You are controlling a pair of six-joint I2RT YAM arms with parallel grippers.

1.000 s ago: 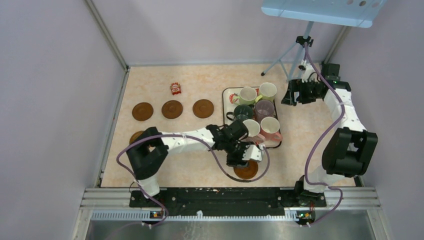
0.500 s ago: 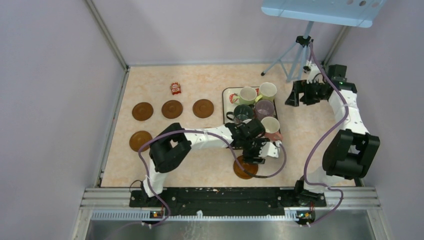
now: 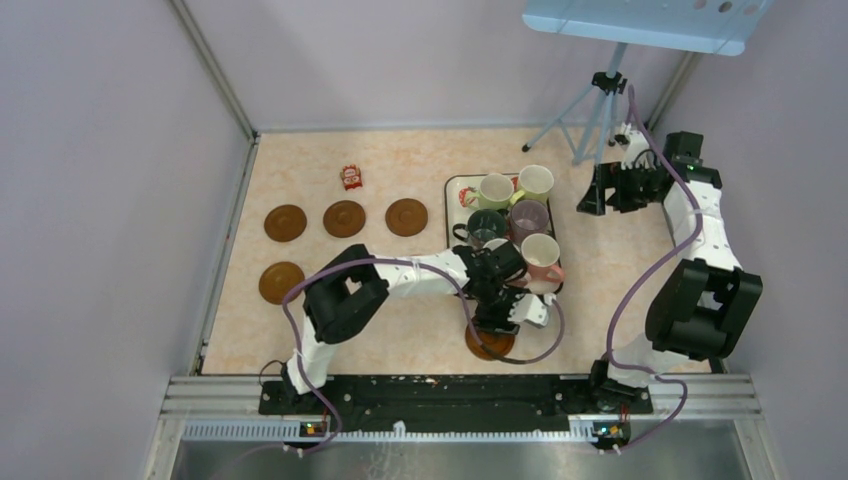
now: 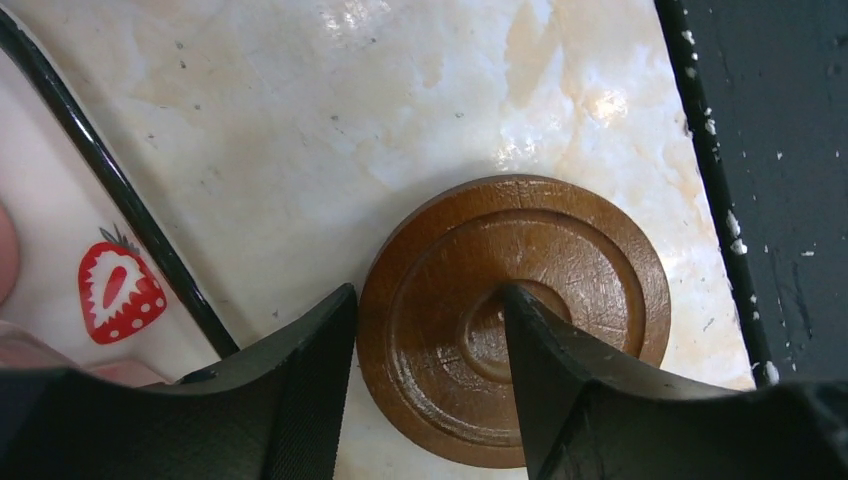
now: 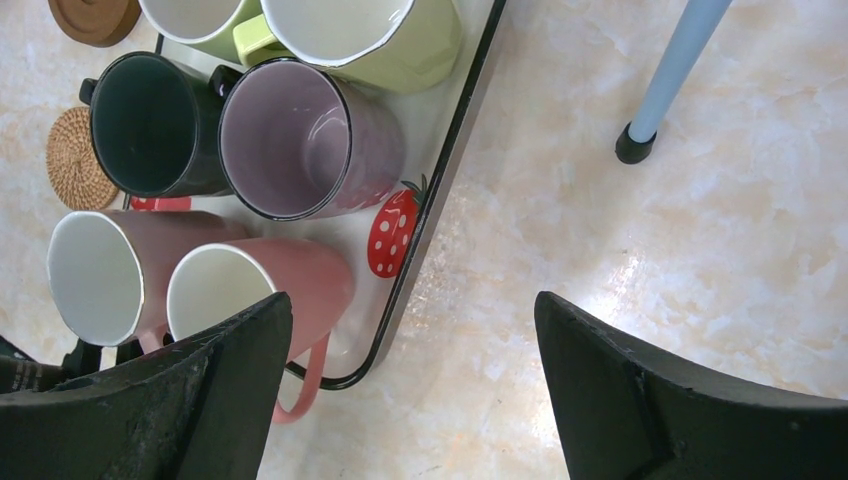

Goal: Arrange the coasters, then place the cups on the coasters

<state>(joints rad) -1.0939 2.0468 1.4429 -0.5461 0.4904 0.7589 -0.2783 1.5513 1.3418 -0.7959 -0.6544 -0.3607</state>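
Step in hand: arranging the coasters. By my reading it is the fifth disc's turn, and no cup is placed yet.
Left gripper (image 4: 425, 320): jaws partly apart and holding nothing. One finger sits at the rim and the other over the centre of the round dark brown wooden coaster (image 4: 515, 320). Whether the tips touch the wood I cannot tell.
That coaster's place: flat on the marbled beige table (image 3: 590, 260), at 6 o'clock of the white strawberry-print rectangular tray (image 5: 435, 120), close to the table's near edge.
Laid out: three dark brown coasters (image 3: 344, 218) in a row at 9 o'clock of the tray. A fourth dark brown coaster (image 3: 280, 282) lies at 6 o'clock of the leftmost.
Tan woven round coaster (image 5: 72, 160): just beside the dark green mug (image 5: 150, 125), apparently on the table.
Cups: all six ceramic mugs (image 3: 528, 217) stand packed in the tray.
Right gripper (image 5: 408, 300): spread wide and empty, hanging at 3 o'clock of the tray.
Next move: probably get a purchase on the thin flat disc. Then move it toward 9 o'clock to a spot beside the fourth coaster, keeping clear of the tray corner.
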